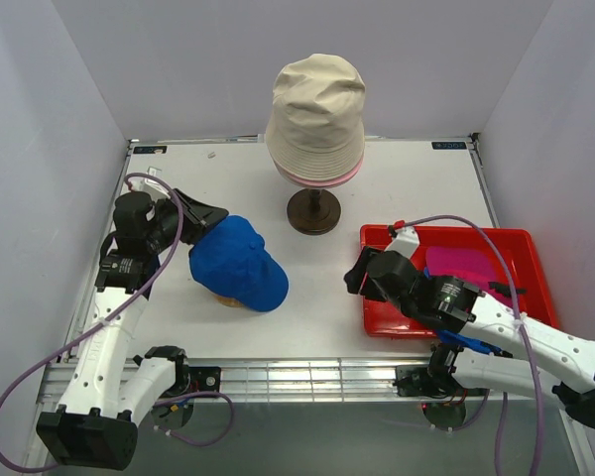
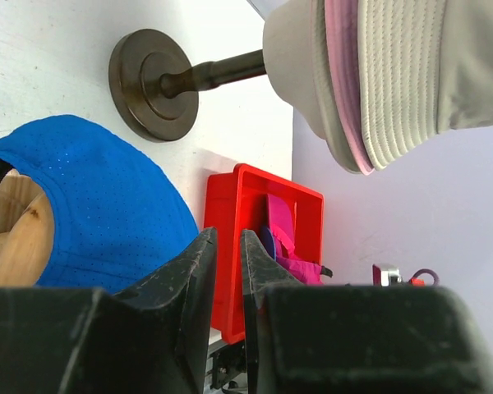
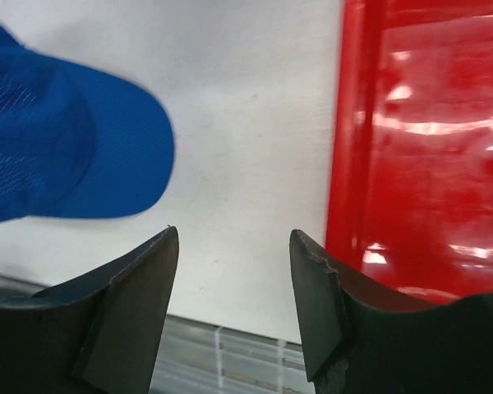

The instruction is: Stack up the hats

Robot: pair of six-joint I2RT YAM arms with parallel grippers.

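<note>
The beige bucket hat (image 1: 317, 104) sits over the light pink bucket hat (image 1: 322, 178) on the cream mannequin head; only the pink brim shows. Both also show in the left wrist view, the beige hat (image 2: 419, 66) and the pink hat (image 2: 345, 82). The bright blue cap (image 1: 238, 263) rests on the wooden hat block (image 2: 16, 238) at left centre. The magenta cap (image 1: 466, 266) lies in the red tray (image 1: 397, 322). My left gripper (image 1: 206, 215) is just left of the blue cap, jaws nearly together and empty. My right gripper (image 1: 355, 273) is open and empty over the table beside the tray's left wall.
The dark stand base (image 1: 313, 211) is on the table behind the blue cap. The red tray (image 3: 427, 139) fills the right front. White walls close in the table on three sides. A metal rail runs along the near edge.
</note>
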